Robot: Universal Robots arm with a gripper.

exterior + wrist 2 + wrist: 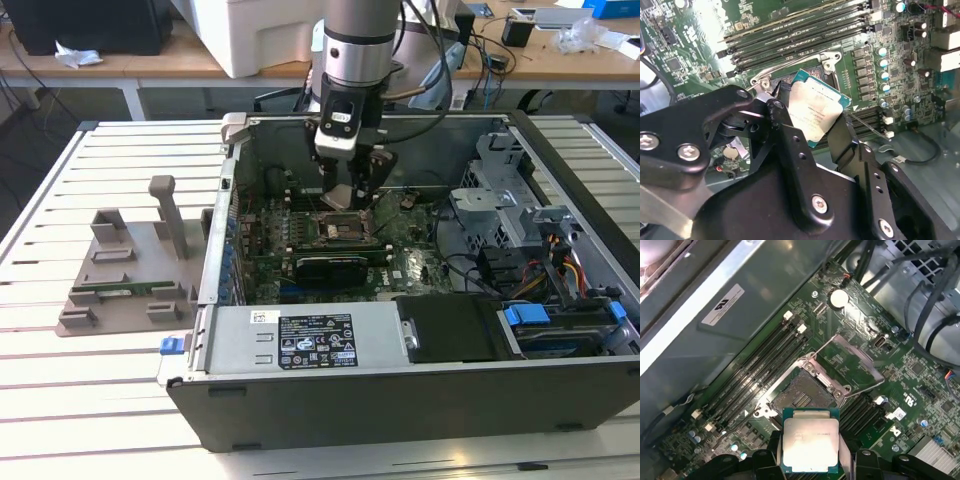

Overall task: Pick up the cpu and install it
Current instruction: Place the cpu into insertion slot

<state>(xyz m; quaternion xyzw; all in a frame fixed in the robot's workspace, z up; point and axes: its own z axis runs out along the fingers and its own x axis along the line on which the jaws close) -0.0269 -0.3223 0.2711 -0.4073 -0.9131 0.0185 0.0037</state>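
The cpu (pixel 810 441), a flat square chip with a silvery top and green edge, sits between my gripper's (pixel 810 455) two black fingers (pixel 785 125), which are shut on its sides. It hangs a little above the open black socket (pixel 801 396) on the green motherboard (pixel 920 370). The socket's metal frame (pixel 850 359) is flipped up beside it. In the exterior view the gripper (pixel 351 196) reaches down into the open computer case (pixel 400 400), just above the socket (pixel 333 232). The cpu (pixel 816 111) appears tilted against the socket in the second wrist view.
Rows of memory slots (pixel 765 365) run beside the socket. Cables and a drive cage (pixel 520 230) fill the case toward the exterior view's right. On the slatted table at the exterior view's left lies a grey fixture (pixel 125 265) holding a long green memory stick (pixel 125 290).
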